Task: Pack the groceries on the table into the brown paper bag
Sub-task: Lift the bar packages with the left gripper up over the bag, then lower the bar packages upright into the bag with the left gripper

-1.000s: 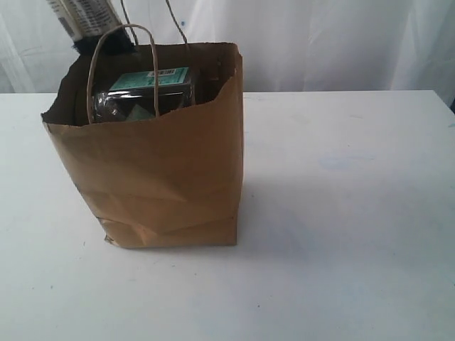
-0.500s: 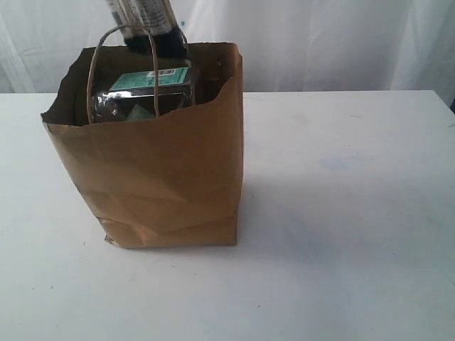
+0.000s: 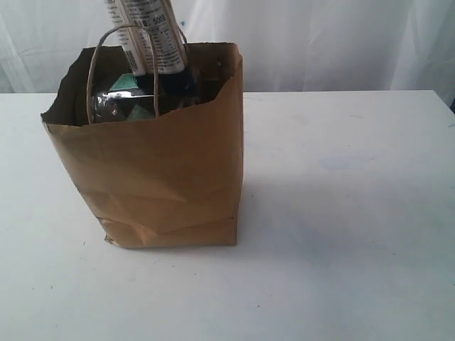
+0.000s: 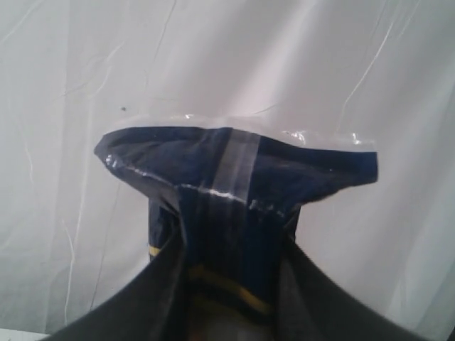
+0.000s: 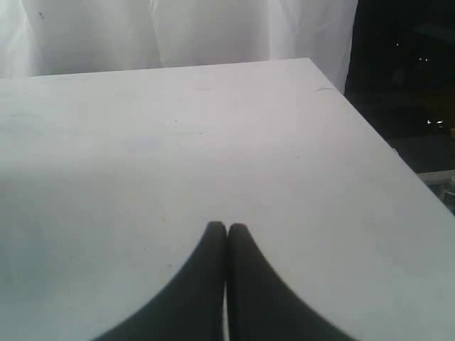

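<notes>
Twin packet (image 3: pixel 153 35) at the brown paper bag (image 3: pixel 156 177) mouth
Left pincer (image 4: pixel 227 288) grips the packet; lower it straight between the handles (image 3: pixel 88 85). Right pincer (image 5: pixel 227 234) closed, empty.

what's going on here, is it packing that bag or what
Groceries are being packed into the brown paper bag standing on the white table. The left pincer grips one end of the long white-black twin packet, which hangs nearly upright with its lower end inside the bag's open top. Other items sit in the bag. The right pincer is shut and empty, above the table.
</notes>
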### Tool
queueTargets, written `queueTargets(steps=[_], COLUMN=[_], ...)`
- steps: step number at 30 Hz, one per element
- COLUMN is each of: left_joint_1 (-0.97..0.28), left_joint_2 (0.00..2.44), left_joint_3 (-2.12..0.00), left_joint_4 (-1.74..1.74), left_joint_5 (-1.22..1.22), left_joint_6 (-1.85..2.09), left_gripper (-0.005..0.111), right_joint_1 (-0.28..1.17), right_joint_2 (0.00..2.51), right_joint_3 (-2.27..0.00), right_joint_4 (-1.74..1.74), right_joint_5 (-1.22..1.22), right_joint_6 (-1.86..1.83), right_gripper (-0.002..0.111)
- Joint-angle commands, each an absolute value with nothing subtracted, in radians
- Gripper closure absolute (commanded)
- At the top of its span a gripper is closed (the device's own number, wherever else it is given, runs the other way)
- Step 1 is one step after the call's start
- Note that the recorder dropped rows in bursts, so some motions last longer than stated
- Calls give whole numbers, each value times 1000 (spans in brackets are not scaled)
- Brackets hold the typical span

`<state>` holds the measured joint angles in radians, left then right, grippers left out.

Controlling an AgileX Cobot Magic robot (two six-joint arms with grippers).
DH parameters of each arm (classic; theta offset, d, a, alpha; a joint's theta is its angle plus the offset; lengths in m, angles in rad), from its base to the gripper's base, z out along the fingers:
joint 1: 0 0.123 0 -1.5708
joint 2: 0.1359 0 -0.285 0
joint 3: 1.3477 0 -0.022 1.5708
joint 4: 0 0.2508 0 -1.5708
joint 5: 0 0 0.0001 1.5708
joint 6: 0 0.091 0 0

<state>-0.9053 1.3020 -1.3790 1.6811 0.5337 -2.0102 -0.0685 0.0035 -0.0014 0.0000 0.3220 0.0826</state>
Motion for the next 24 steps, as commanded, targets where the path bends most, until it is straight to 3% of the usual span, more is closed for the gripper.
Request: queueTargets(steps=[1, 15, 24], left_joint_1=[-910, -910, -910], left_joint_2=[1297, 1304, 1324], left_joint_3=[-1387, -1309, -1287], left_joint_4=[1744, 1650, 1660], left_joint_5=[530, 553, 416], left_joint_6=[-2049, -2041, -1848], left_gripper=[107, 107, 107], right_joint_1=[-70, -70, -70], right_joint_2=[0, 0, 0], right_joint_3=[0, 0, 0], right_joint_4=[0, 0, 0], right_joint_5=[314, 314, 314], right_joint_6=[84, 84, 84], right_gripper=[108, 108, 108])
